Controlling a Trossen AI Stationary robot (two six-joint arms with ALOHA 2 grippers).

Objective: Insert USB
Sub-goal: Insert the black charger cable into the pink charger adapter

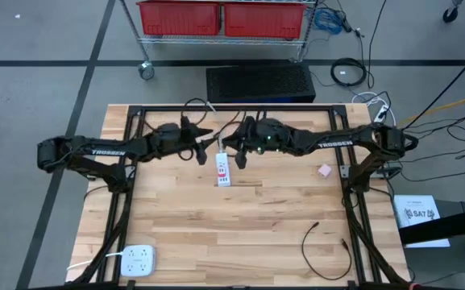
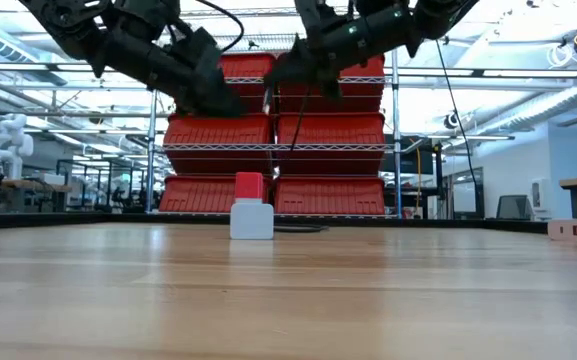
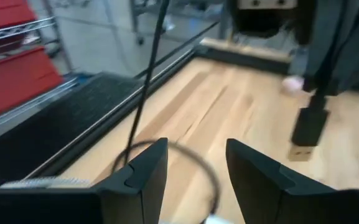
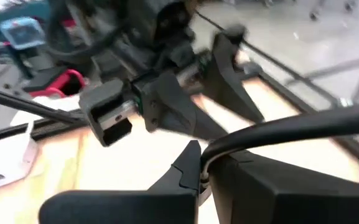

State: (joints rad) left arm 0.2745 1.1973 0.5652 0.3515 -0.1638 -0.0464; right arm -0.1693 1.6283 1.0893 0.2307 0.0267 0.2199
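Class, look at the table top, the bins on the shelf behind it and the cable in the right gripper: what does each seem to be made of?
Table top: pale wood planks, matt, with visible grain and seams.
Bins: probably moulded plastic, uniform red, slight sheen.
Cable, pinched in the right gripper: likely rubbery black sheathing, smooth and bending.

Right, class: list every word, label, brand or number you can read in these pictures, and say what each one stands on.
"TROSSEN": on the left arm, white letters in the high view.
"TROSSEN": on the right arm, same view.
"SAT": on the white sheet right of the table.
Red and black marks on the white charger: too small to read.
Barcode label on the white tag, right wrist view: blurred.
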